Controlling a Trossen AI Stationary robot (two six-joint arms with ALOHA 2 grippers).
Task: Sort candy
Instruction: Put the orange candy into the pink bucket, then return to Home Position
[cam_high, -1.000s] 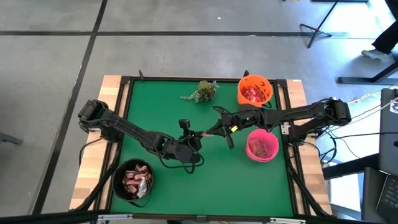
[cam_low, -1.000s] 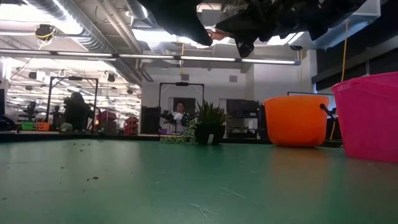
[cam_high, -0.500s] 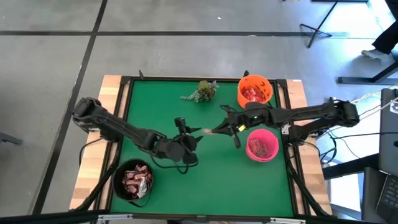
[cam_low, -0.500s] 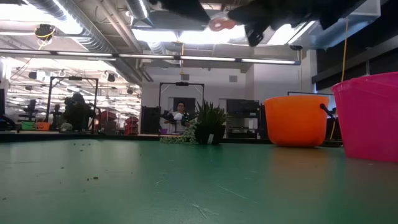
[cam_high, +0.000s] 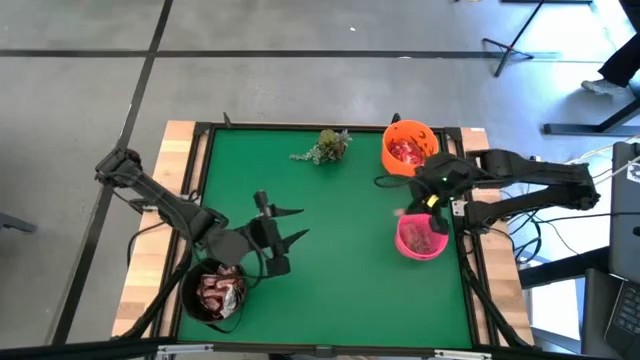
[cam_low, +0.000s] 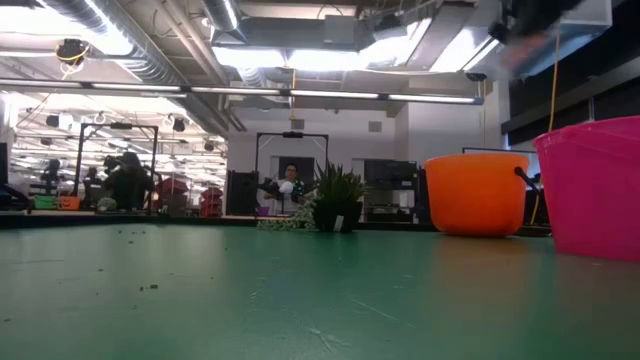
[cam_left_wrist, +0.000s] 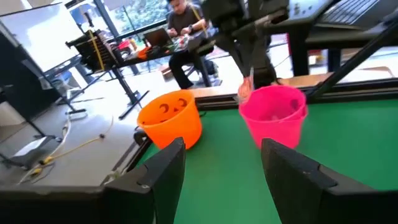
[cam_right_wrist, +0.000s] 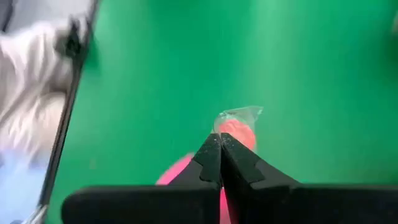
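My right gripper (cam_right_wrist: 221, 144) is pinched tight on a clear-wrapped candy (cam_right_wrist: 238, 124) that sticks out just past its fingertips. Right below it I see the pink bowl (cam_high: 421, 236), with the orange bowl (cam_high: 410, 146) just beyond. My left gripper (cam_high: 284, 225) hangs with its fingers spread and nothing between them, the black bowl (cam_high: 214, 290) of candy close behind it.

Robotics lab: exposed ceiling ducts (cam_low: 150, 50), equipment racks (cam_low: 120, 160), person at desk (cam_left_wrist: 186, 37).
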